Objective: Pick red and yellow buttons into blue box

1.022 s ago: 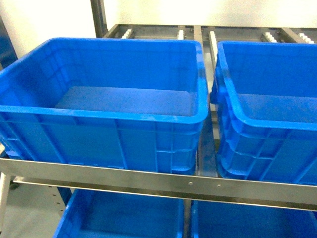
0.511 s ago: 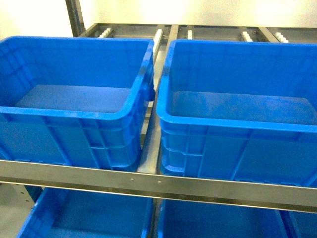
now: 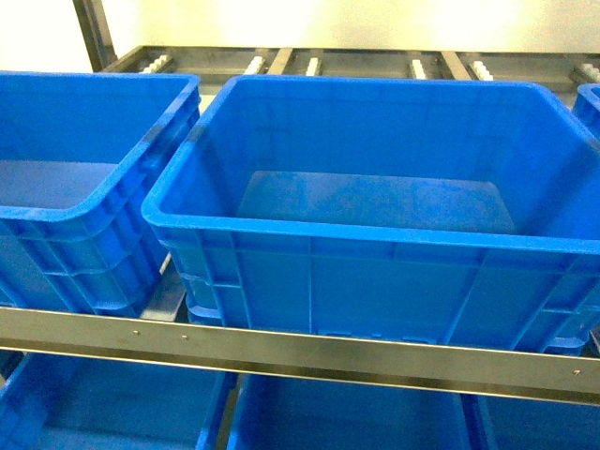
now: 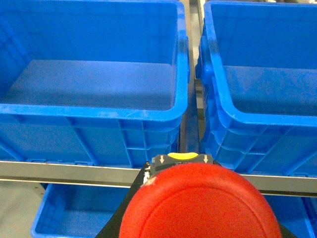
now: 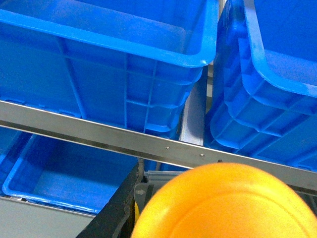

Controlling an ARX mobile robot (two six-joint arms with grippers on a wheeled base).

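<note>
1. The blue box [image 3: 375,234] sits on a steel shelf rail [image 3: 300,349], centred in the head view — floor bare.
2. A second crate [image 3: 75,187] stands just left of the box.
3. The red button [image 4: 200,203] fills the left wrist view below the rail; the yellow button [image 5: 223,203] likewise on the right — a black finger edge shows in each view, and each gripper likely holds its button.

Little of our body shows, and only in the two wrist views. In the left wrist view, one finger [image 4: 119,223] of our left tool appears as a matte black, slanted sliver with a straight edge at the bottom of the frame. In the right wrist view, a finger [image 5: 111,213] of our right tool looks alike: plain black, flat-sided, angled, with no visible markings, screws or cables.
</note>
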